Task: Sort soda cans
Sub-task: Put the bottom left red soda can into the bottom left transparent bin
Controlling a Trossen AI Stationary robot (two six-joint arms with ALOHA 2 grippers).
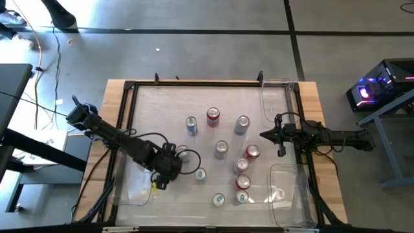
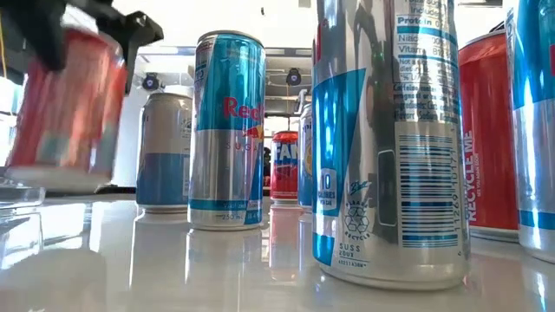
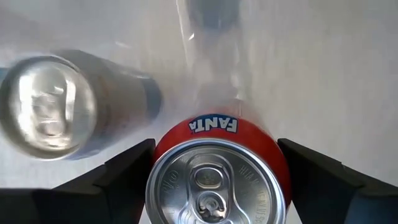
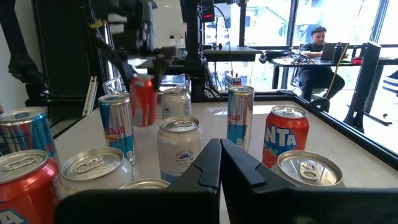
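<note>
Several soda cans stand upright on the white table [image 1: 149,103]: red, silver and silver-blue ones, clustered around the middle [image 1: 221,149] and the near right [image 1: 242,182]. My left gripper [image 1: 169,162] is shut on a red Fanta can [image 3: 217,180], which also shows in the low view as the red can [image 2: 69,108] and in the right wrist view as the red can [image 4: 143,99]. A silver can [image 3: 50,106] stands close beside it. My right gripper [image 4: 219,163] is shut and holds nothing; it hovers over the table's right side [image 1: 279,144]. My left gripper pinches the Fanta can's upper body just below the top rim [image 3: 161,155], with one finger [image 3: 118,177] on each side. It comes from above, pointing down. The can looks slightly tilted, and its base [image 2: 61,178] appears raised off the table.
Clear plastic bins sit at the far right [image 1: 278,97], near right [image 1: 288,194] and near left [image 1: 132,188] of the table. A black frame [image 1: 194,84] borders the table. Tall cans [image 2: 390,139] stand close to the low camera. A person sits at a desk beyond the table [image 4: 320,43].
</note>
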